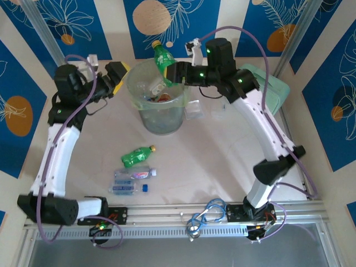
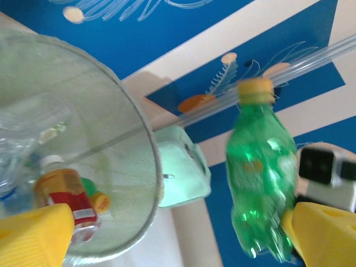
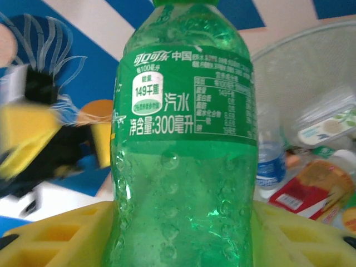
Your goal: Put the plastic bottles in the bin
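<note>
From above, my right hand [image 1: 169,68] is clamped on a green bottle [image 1: 162,56] over the rim of the bin [image 1: 131,80], and my left hand [image 1: 115,78] is spread wide beside it; a second green bottle [image 1: 137,156] and some clear bottles [image 1: 130,181] lie on the surface [image 1: 222,156]. My left wrist view shows a red-labelled bottle [image 2: 69,197] already inside the bin; in my right wrist view my yellow fingers [image 3: 61,239] squeeze the held bottle, so I judge the job to be well along, with this drop and a few pickups left.
</note>
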Controlling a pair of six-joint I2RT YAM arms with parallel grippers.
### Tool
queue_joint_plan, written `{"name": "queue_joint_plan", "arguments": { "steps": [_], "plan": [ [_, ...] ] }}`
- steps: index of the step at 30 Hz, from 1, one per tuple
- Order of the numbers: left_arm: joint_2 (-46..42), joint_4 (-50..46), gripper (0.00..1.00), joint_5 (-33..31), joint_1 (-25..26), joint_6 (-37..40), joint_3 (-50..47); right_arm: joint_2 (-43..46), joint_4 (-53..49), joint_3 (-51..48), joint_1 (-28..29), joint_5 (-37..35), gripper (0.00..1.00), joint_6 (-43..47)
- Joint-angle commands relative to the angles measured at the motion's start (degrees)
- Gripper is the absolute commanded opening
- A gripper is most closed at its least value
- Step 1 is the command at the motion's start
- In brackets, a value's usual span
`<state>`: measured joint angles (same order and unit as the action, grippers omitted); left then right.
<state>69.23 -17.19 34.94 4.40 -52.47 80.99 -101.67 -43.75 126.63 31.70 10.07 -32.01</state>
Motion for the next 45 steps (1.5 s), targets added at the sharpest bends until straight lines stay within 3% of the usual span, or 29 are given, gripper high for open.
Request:
{"name": "queue_joint_plan", "arguments": {
  "steps": [1,5,7,11,14,19,25,28,36,41,45],
  "plan": [
    [-6.4,-10.7,1.00,-8.9,0.2,7.6,-6.4,-8.2,-11.0,11.4,-1.2,-6.2,0.57,4.0],
    [-11.1,-17.0,0.96,-14.1,0.1,8.1,-12.1,-17.6,-20.2,25.3,-2.1,-10.0,0.58,5.8],
    [-13.2,-19.1,0.93,-16.2,0.1,7.9,-14.3,-19.4,-21.8,26.9,-2.1,-10.8,0.59,6.3],
    [-16.8,-21.7,0.93,-18.5,0.1,5.7,-18.7,-18.4,-21.4,22.8,-2.2,-14.0,0.77,6.3],
    [-19.2,-24.4,0.94,-21.3,0.0,4.3,-21.4,-17.0,-20.2,20.1,-2.4,-14.0,0.86,6.3],
    [-21.7,-32.2,0.93,-26.2,0.0,3.1,-23.4,-13.9,-20.2,19.1,-1.0,-14.6,0.89,7.3],
    [-26.1,-39.5,0.88,-30.2,0.0,0.6,-26.5,-6.0,-19.5,14.1,4.5,-17.2,0.88,10.5],
    [-28.3,-43.6,0.87,-31.8,0.0,-1.2,-28.5,0.2,-17.5,5.8,9.1,-18.9,0.87,12.1],
    [-33.3,-47.4,0.78,-29.3,0.0,-8.1,-38.9,21.6,-1.3,-34.0,20.2,-13.2,0.87,9.7],
    [-35.4,-48.5,0.81,-29.1,0.0,-11.4,-43.6,26.4,0.7,-47.8,21.8,-12.0,0.88,5.6],
    [-34.2,-49.3,0.84,-29.2,0.1,-11.4,-44.8,25.8,0.8,-52.2,23.9,-10.4,0.93,6.9]
  ]
}}
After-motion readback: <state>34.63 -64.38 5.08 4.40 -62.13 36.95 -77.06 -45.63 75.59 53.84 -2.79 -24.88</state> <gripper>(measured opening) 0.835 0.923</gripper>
